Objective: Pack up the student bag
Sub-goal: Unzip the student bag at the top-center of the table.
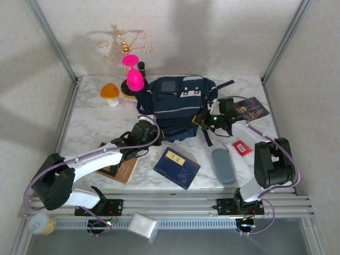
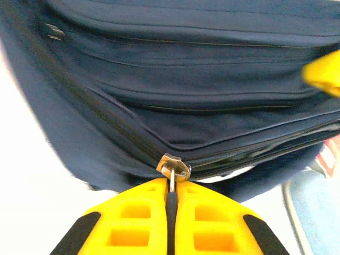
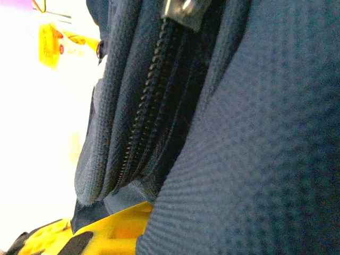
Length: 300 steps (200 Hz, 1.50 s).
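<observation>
The student bag [image 1: 178, 103], seen between the two claws: how far along is the packing? — Editor

Barely begun, by the look of it. The left claw [image 1: 144, 132] is pressed together on the zipper pull [image 2: 172, 169] at the bag's near corner, and I judge the zip not yet open enough to load. On the table [image 1: 90, 122], on the near side of the claws, a brown book [image 1: 122, 169], a navy book [image 1: 177, 167], a grey case [image 1: 223, 166] and a red card [image 1: 242, 147] lie unpacked. — Photographer

What does each view add? — Editor

The top view sets the bag just ahead of the left claw and against the right claw [image 1: 208, 121]. The left wrist view makes the pinch on the pull plain. The right wrist view gives zipper teeth [image 3: 143, 117] and fabric close against a yellow finger [image 3: 117, 226]. Whether that claw is spread or clamped, I cannot tell. — Photographer
</observation>
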Each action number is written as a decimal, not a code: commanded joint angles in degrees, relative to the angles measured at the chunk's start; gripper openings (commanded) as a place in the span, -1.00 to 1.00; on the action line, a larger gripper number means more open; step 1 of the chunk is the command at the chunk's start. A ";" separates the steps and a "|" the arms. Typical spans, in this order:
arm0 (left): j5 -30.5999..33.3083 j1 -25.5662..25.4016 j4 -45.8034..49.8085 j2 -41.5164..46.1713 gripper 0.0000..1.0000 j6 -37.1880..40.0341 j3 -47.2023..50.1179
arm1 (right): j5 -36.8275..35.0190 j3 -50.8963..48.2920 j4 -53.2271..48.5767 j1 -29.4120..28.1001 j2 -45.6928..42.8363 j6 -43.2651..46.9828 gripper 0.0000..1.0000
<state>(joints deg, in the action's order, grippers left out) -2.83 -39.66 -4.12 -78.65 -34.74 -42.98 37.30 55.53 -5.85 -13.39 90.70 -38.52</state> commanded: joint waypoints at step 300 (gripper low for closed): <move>-3.83 -1.47 -3.11 -7.30 -1.00 3.72 -6.46 | -28.48 -2.88 15.66 -17.46 5.88 -32.89 -0.61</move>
<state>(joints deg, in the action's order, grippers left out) -5.56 -39.81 -6.13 -86.63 -32.71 -46.44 9.28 54.63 1.54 -33.08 98.45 -75.44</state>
